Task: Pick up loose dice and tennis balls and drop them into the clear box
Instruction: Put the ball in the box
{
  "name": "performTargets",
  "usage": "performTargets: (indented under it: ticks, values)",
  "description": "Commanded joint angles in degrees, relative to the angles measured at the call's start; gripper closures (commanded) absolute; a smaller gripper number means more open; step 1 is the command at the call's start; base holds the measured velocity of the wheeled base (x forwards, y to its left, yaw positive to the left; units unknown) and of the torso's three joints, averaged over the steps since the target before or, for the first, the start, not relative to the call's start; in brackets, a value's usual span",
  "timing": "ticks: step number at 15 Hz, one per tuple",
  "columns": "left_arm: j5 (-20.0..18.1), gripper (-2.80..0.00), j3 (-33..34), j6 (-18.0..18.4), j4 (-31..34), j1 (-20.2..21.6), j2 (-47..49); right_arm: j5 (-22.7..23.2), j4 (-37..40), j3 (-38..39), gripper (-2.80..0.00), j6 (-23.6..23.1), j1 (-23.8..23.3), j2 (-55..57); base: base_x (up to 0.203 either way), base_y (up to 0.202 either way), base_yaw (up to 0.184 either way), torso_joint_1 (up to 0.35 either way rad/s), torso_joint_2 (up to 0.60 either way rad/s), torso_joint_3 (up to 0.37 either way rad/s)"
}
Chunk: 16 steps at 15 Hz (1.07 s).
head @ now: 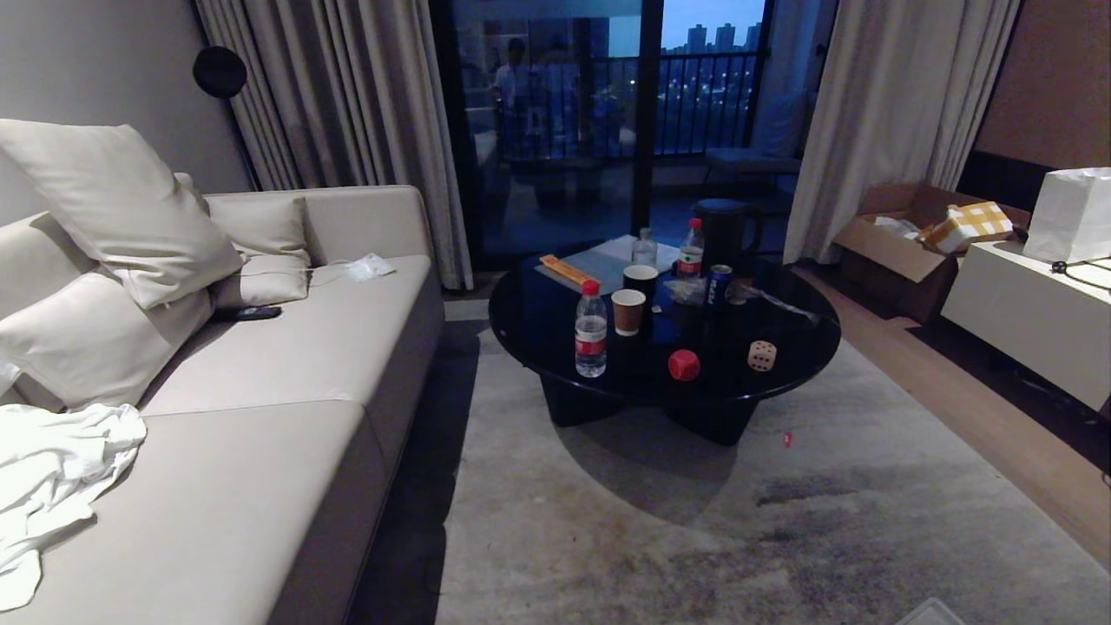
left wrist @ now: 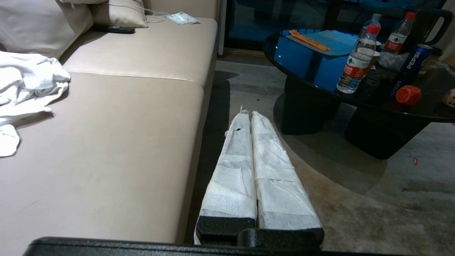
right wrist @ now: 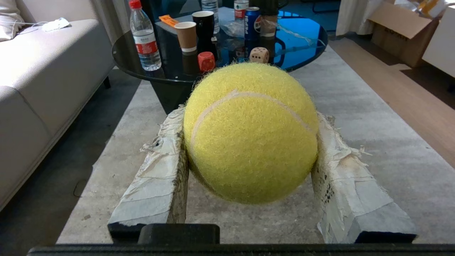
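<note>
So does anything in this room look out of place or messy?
Yes: a white cloth lies crumpled on the sofa, and the padding on the right gripper holding the tennis ball is frayed and peeling.

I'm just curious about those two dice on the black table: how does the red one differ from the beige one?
The red die has pale dots; the beige die has dark dots that show far more clearly. In the head view the red die lies nearer the water bottle, the beige die further right. Both are rounded cubes of similar size, loose near the table's front edge.
</note>
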Motion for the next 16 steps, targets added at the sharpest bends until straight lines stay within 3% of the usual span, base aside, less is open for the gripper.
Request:
performTargets:
  ticks: [1, 6, 13, 16]
  values:
    - [0.04, 0.00, 0.00, -0.05, 0.00, 0.00, 0.02, 0.02, -0.04, 0.53, 0.00, 0.01, 0.02, 0.07, 0.000, 0.000, 0.000, 0.000, 0.00, 0.000]
    - [0.04, 0.00, 0.03, 0.05, 0.00, 0.00, 0.00, 0.02, -0.04, 0.53, 0.00, 0.01, 0.02, 0.07, 0.000, -0.032, 0.004, 0.001, 0.00, 0.001]
    - [0.13, 0.00, 0.00, -0.24, 0.00, 0.00, 0.00, 0.02, -0.04, 0.53, 0.00, 0.01, 0.02, 0.07, 0.000, -0.176, -0.001, 0.002, 0.00, 0.003]
    - [0.21, 0.00, 0.00, -0.68, -0.09, 0.00, 0.01, 0.09, -0.04, 0.53, 0.00, 0.01, 0.02, 0.07, 0.000, -0.066, 0.000, -0.001, 0.00, 0.001]
